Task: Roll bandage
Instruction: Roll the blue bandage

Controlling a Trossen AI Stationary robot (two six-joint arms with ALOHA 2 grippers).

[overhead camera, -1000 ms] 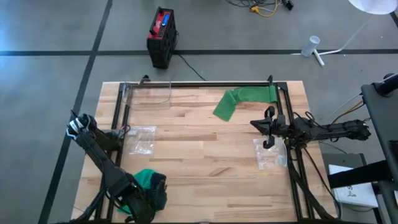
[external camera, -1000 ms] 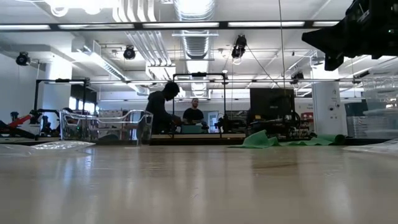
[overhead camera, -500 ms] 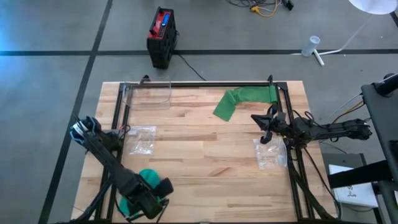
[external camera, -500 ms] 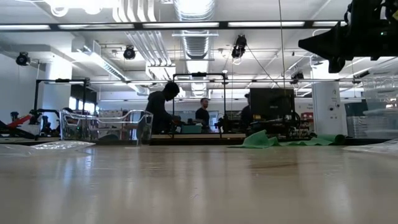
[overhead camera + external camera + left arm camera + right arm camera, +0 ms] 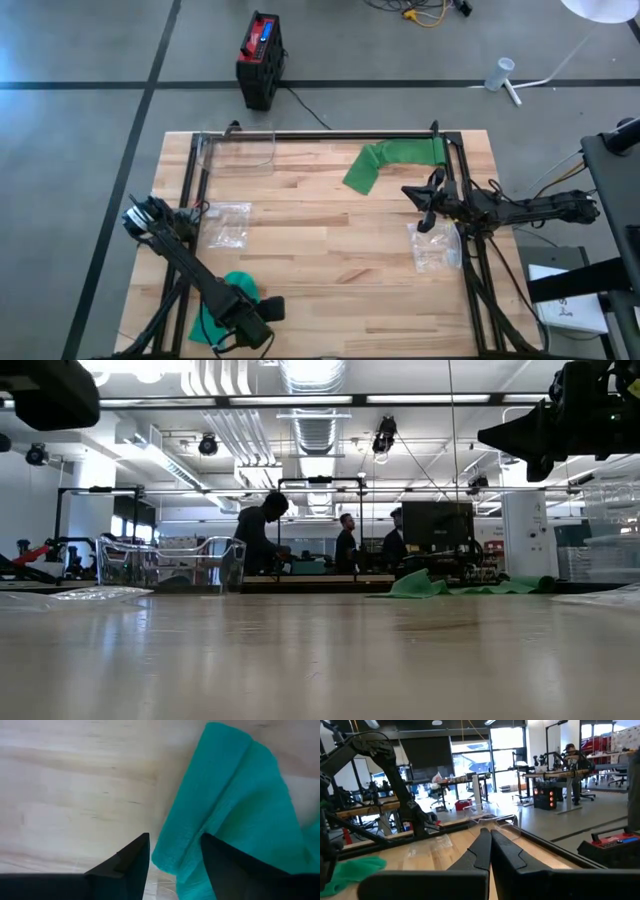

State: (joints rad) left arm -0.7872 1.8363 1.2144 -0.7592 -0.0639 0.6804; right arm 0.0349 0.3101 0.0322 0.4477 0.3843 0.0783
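Barely begun: teal cloth bandage [image 5: 235, 815] lying crumpled and unrolled on the wooden tabletop [image 5: 330, 260], left claw [image 5: 172, 852] apart astride its edge, seemingly not yet gripping, right claw [image 5: 487, 845] together, idle at the right edge.

Left gripper [image 5: 172, 857] parted, right gripper [image 5: 490, 847] closed

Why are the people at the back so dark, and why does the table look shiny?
Low view: bright ceiling lights leave the people as dark shapes, and their glare gleams off the table. Left wrist view: the left gripper is a black outline against the teal bandage.
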